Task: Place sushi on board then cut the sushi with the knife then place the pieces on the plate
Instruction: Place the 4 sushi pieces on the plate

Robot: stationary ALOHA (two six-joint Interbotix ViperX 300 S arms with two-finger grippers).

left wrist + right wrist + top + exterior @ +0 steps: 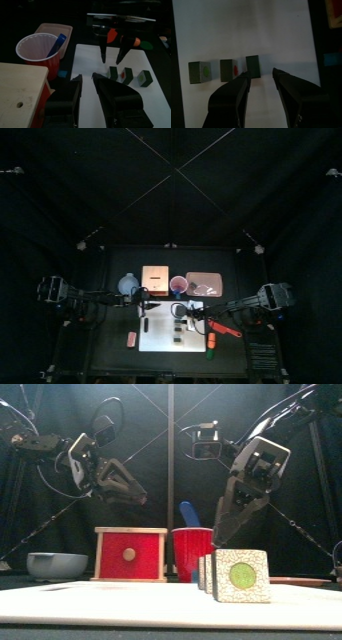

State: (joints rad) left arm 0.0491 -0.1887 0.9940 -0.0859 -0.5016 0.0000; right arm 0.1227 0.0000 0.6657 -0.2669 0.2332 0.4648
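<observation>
Stage: cutting appears finished. Three sushi pieces stand in a row on the white cutting board, so the transfer to the plate is judged to be the step in hand.
Right claw: released, grasping nothing. Its jaws are spread and point down at the board. The end piece of the row sits just ahead of the tips, not yet between them.
Left claw: released and empty. It hangs above the table off the board's side, apparently to leave the right arm free access to the row.
Sushi location: just ahead of the right claw's tips; ahead of the left claw, across the board.
Pink tray: beyond the left claw, behind the red cup, and close to the right claw. One dark piece is visible on it.
Blue knife: stands in the red cup, not needed for this step.
Red knife: a red bar beside the right claw at the board's edge is probably this tool. It lies loose, which leaves the claw free.
Wooden box: just beside the left claw; not involved.
Next move: the right claw probably needs to straddle the end piece from above, then clench.
Risk: the pieces stand near one another, so a jaw may topple the neighbouring piece.
</observation>
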